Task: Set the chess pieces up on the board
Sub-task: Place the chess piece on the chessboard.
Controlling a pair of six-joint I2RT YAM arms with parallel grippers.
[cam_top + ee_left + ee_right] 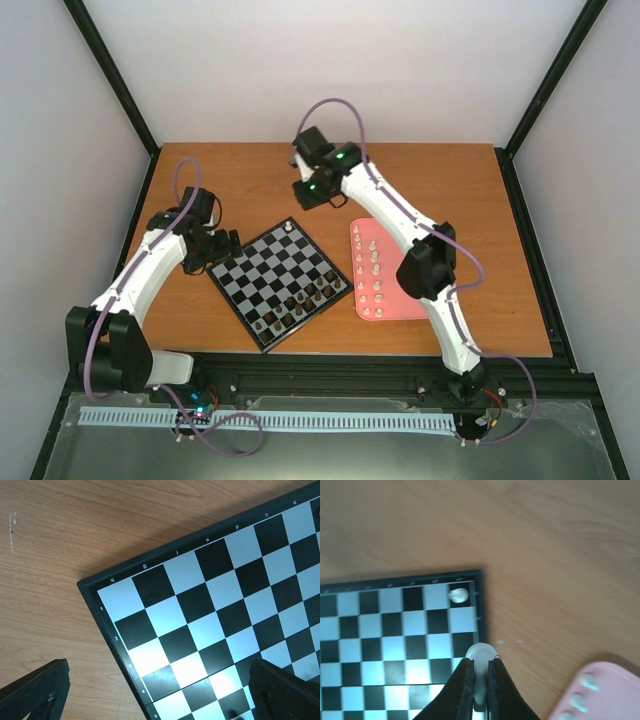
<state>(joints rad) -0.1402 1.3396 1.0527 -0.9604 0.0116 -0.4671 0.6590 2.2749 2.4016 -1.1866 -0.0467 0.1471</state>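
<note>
Now — wooden table (450,180), white walls (320,60) | left gripper (160,700) spread apart | right gripper (479,680) clamped on chess piece (480,654)

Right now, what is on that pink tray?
Small cream-white chess pieces stand on the pink tray in two rough rows. The right arm covers its right side, so anything there is hidden.

The board (255,265) is lying flat, turned diamond-wise, its black and silver-grey checks shining. A lone cream piece (290,228) is sitting on its far corner square. More chess pieces (373,270) are sitting in rows on the pink tray (395,306) just beside it (tiny, cream-white). One pinched piece (480,652) is hanging in the right gripper (480,666) above the board's rim.
</note>
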